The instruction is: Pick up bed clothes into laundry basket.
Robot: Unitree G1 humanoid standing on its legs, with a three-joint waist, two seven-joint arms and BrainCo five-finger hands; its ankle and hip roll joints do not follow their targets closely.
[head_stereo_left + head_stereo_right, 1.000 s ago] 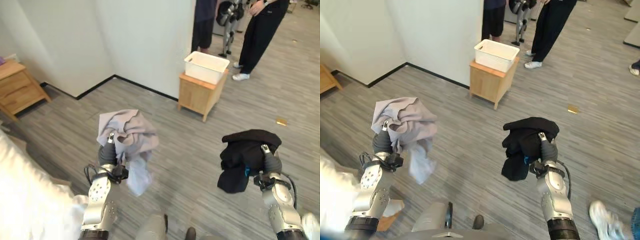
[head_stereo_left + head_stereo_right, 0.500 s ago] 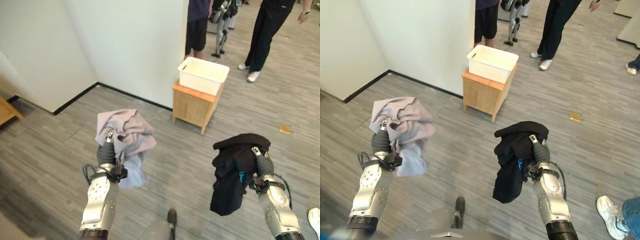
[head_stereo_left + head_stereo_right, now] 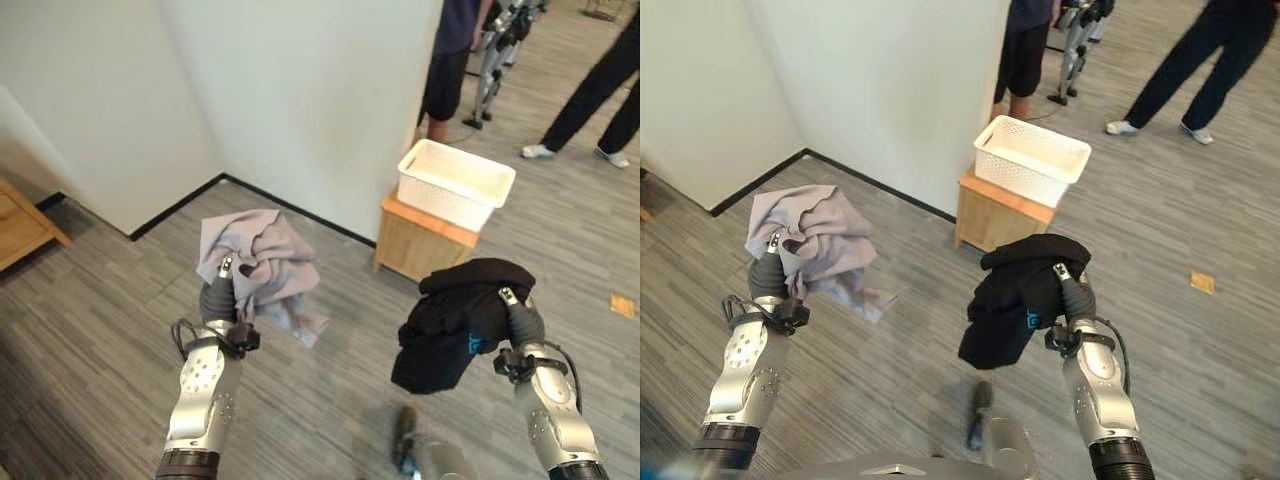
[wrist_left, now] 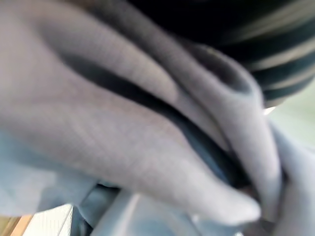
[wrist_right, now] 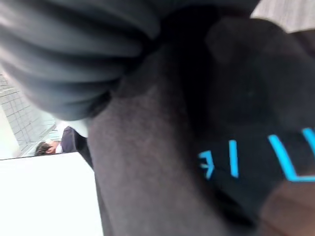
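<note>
Left hand (image 3: 221, 297) grips a bunched grey cloth (image 3: 262, 265); right hand (image 3: 519, 322) grips a bunched black garment (image 3: 455, 320); both loads are carried clear of the floor. The white basket (image 3: 455, 183) sits on a small wooden stand (image 3: 420, 243) ahead and right of centre, well apart from both hands. Right hand is nearer, so black garment likely goes in first.

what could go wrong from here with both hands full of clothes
The grey garment in the left hand trails a loose end that could slip free. The black garment hangs below the right hand and might catch the white basket rim. A person stands just behind the basket.
</note>
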